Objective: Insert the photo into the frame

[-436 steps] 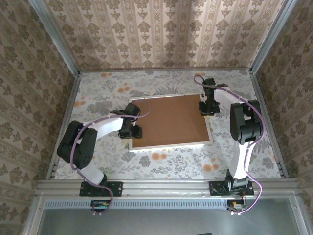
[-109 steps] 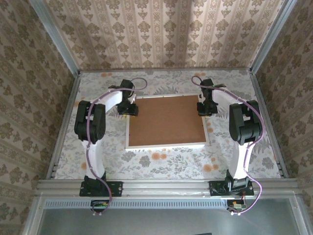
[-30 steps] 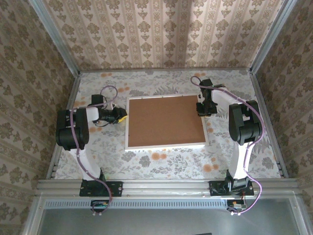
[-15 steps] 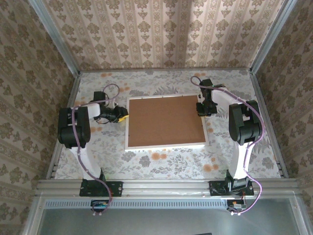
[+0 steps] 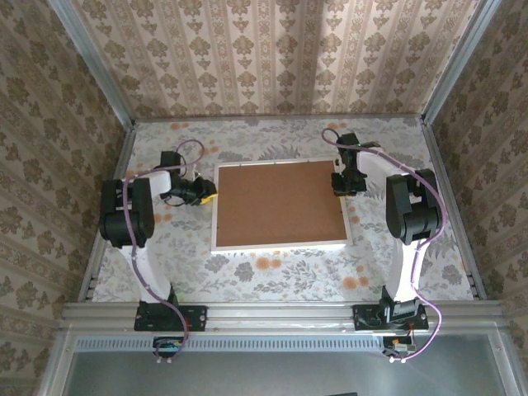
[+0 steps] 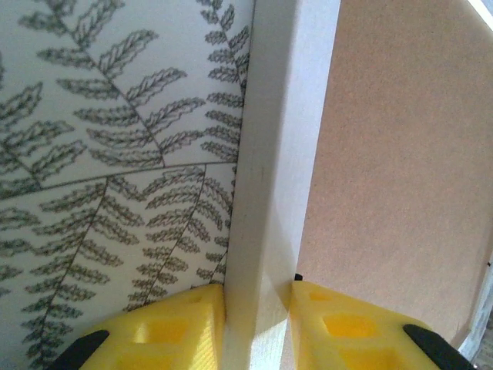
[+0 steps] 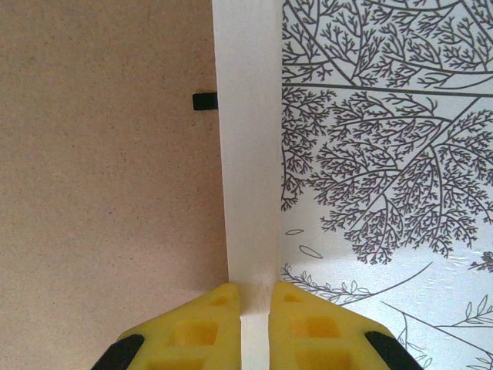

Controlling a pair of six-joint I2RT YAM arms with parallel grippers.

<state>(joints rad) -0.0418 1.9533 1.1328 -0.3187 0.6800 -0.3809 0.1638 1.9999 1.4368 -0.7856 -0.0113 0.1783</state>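
The white frame lies flat in the middle of the table with a brown backing board over it. The photo is hidden. My left gripper is at the frame's left edge. In the left wrist view its yellow fingers stand on both sides of the white rim, one over the board, and the left gripper is still part open. My right gripper is at the right edge. In the right wrist view it pinches the rim beside the board.
A small black tab holds the board at the rim's inner edge. The floral tablecloth stretches on all sides of the frame. Patterned walls and metal rails close in the table on the left, right and back.
My left arm has swung its elbow a little toward the back and brought its gripper right onto the frame's left rim. The frame has shifted slightly to the left, and the right gripper with it.
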